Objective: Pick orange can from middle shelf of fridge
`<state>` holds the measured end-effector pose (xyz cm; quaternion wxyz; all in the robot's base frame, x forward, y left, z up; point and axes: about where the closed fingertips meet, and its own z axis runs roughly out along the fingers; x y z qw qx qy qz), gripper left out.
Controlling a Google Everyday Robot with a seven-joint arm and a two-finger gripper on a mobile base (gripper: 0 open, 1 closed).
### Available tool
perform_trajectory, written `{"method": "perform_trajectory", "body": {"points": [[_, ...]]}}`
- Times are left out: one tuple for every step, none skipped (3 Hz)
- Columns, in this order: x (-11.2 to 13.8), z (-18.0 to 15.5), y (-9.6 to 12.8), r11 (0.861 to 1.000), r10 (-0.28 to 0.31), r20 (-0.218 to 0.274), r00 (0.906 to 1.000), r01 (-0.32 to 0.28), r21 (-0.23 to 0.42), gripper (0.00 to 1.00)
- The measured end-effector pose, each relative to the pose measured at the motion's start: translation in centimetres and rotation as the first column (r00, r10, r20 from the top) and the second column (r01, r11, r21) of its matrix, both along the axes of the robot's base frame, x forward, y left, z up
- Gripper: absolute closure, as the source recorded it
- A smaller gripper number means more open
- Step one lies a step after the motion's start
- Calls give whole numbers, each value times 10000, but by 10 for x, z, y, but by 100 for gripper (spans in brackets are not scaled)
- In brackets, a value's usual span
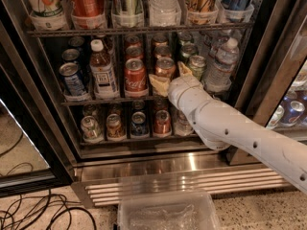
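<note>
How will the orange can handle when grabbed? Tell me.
The orange can looks rigid metal, probably slippery. Upright and cylindrical, it may tip or roll if nudged. With the gripper at it and the Coca-Cola can close beside, neighbours could get bumped.

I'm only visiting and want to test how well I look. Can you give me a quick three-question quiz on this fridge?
1. Which drink stands directly left of the orange can on the middle shelf?
A) red Coca-Cola can
B) water bottle
C) green can
2. True or false: the gripper is down at the bottom shelf.
3. Fill in: the bottle left of the Coca-Cola can has a ____ cap.

Key:
1. A
2. False: it is at the middle shelf, right by the orange can.
3. white
</note>
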<state>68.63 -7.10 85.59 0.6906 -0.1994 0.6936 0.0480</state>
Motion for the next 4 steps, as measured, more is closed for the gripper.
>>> {"method": "perform_trajectory", "body": {"points": [[6, 2, 6, 10000, -24, 74, 10000, 23, 52, 30], [5, 0, 17, 9999, -85, 18, 10000, 84, 115, 48], [5, 0, 17, 9999, -95, 19, 10000, 95, 120, 71], [5, 0, 17, 9999, -94, 19, 10000, 94, 120, 95]]}}
